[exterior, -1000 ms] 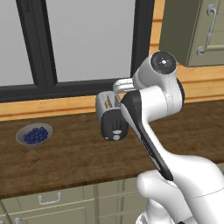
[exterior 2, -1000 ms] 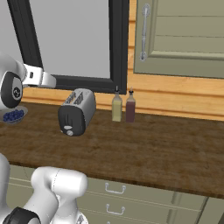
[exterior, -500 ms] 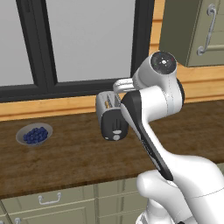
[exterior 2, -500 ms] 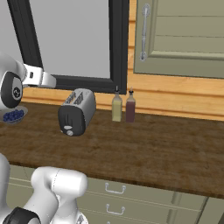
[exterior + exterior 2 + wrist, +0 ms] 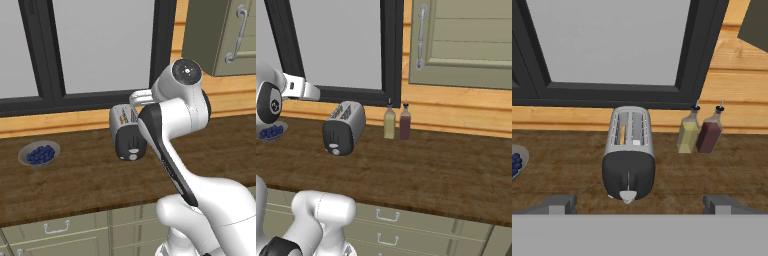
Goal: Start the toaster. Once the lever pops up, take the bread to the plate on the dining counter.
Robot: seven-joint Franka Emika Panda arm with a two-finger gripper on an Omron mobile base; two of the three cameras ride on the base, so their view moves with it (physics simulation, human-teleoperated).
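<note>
Two dark fingertips [image 5: 557, 204] stand far apart at the bottom of the hand view, one at the lower left and one at the lower right, so the gripper [image 5: 639, 205] is spread wide with nothing between its jaws. It hangs above and in front of the toaster [image 5: 628, 152], not touching it.

The toaster sits on a brown wooden counter [image 5: 722, 175] below a dark-framed window [image 5: 607, 45]. Its rounded black front panel faces the camera, with the pale lever [image 5: 628, 196] low at the bottom of the panel's vertical slot. Seen from above, the silver top carries two slots; a thin strip of tan bread [image 5: 622, 135] shows inside the left slot. In the right base view the toaster [image 5: 344, 128] stands angled, its black face turned toward the lower left; in the left base view it [image 5: 127, 135] is partly covered by the arm's white link.

Just right of the toaster, against the wooden wall board, stand two bottles side by side: a pale yellow-green bottle [image 5: 687, 134] and a dark red bottle [image 5: 708, 134], close together or touching. Well to the left on the same counter lies a grey bowl of blueberries [image 5: 39, 153]. An upper cabinet [image 5: 466, 42] with a metal handle hangs right of the window; drawer fronts run beneath the counter edge.
</note>
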